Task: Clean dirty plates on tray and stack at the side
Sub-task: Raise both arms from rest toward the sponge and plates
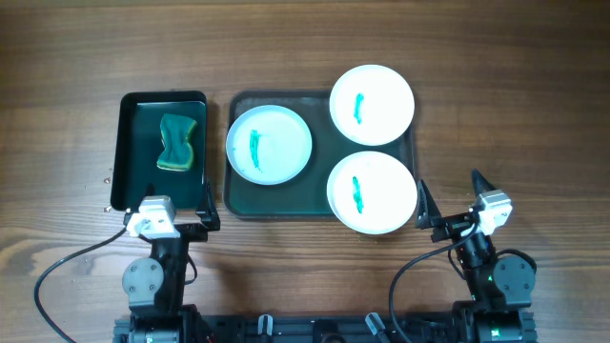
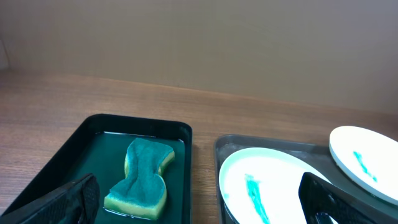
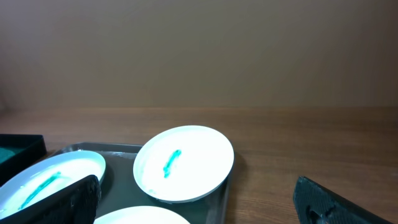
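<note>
Three round white plates with green smears lie on the dark green tray (image 1: pixel 322 152): one at the left (image 1: pixel 269 144), one at the back right (image 1: pixel 372 104) overhanging the rim, one at the front right (image 1: pixel 372 191). The left wrist view shows the left plate (image 2: pixel 264 186) and the back right plate (image 2: pixel 367 158). The right wrist view shows the back right plate (image 3: pixel 184 163), the left plate (image 3: pixel 50 177) and the tray (image 3: pixel 118 180). My left gripper (image 1: pixel 172 221) is open and empty in front of the small tray. My right gripper (image 1: pixel 450 205) is open and empty, right of the front plate.
A small black-rimmed tray (image 1: pixel 133 124) at the left holds a green-yellow sponge (image 1: pixel 177 143), also in the left wrist view (image 2: pixel 142 177). Bare wooden table (image 1: pixel 515 105) lies right of the tray and along the front.
</note>
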Available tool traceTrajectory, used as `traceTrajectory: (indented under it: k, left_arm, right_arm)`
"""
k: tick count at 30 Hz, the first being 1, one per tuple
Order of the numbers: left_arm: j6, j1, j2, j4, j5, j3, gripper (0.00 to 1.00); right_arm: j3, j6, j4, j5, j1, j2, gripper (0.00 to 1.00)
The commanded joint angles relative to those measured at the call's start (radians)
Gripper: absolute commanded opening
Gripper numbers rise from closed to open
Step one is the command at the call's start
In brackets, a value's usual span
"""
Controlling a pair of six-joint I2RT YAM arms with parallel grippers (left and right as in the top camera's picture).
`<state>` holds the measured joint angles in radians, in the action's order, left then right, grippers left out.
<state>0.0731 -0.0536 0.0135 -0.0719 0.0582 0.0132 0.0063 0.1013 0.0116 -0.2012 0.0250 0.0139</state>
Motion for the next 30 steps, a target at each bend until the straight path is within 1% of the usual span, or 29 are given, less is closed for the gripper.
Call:
traceTrajectory:
  k: [1, 12, 24, 28, 30]
  left_arm:
    - [0.010, -0.005, -0.011, 0.000, 0.005, -0.008, 1.00]
    - [0.010, -0.005, -0.011, 0.000, 0.005, -0.008, 1.00]
    - [0.010, -0.005, -0.011, 0.000, 0.005, -0.008, 1.00]
    - [0.010, -0.005, -0.011, 0.000, 0.005, -0.008, 1.00]
    - [0.010, -0.005, -0.011, 0.000, 0.005, -0.008, 1.00]
  right_arm:
    - [-0.001, 0.010, 0.003, 0.005, 0.005, -0.005, 1.00]
    - [-0.001, 0.003, 0.001, 0.045, 0.005, -0.005, 1.00]
    - [-0.001, 0.007, 0.001, 0.043, 0.005, -0.005, 1.00]
    - [-0.001, 0.060, 0.001, 0.040, 0.005, -0.005, 1.00]
    - [-0.001, 0.054, 0.000, 0.047, 0.005, -0.005, 1.00]
